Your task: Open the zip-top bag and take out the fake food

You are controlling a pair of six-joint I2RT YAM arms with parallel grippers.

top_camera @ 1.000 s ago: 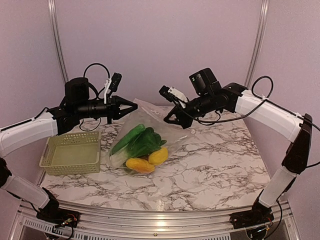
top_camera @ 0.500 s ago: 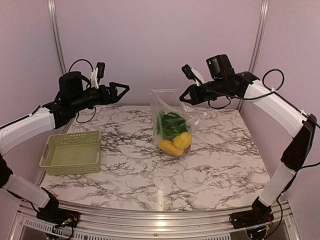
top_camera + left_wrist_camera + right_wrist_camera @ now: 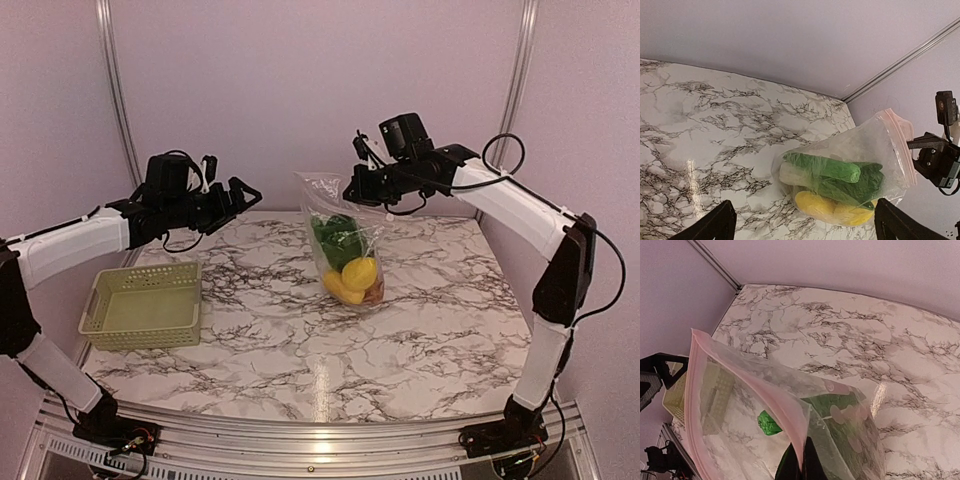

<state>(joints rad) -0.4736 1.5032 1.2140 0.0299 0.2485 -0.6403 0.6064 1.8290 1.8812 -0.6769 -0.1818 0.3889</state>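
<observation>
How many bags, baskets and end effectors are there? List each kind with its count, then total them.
bag: 1
basket: 1
end effectors: 2 (left end effector, right end effector)
total: 4

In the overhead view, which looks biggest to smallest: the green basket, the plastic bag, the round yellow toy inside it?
1. zip-top bag and green basket: look about alike, too close to rank.
2. yellow toy: clearly smallest.

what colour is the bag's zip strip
Pale pink; the clear bag's zip strip shows best in the right wrist view.
</observation>
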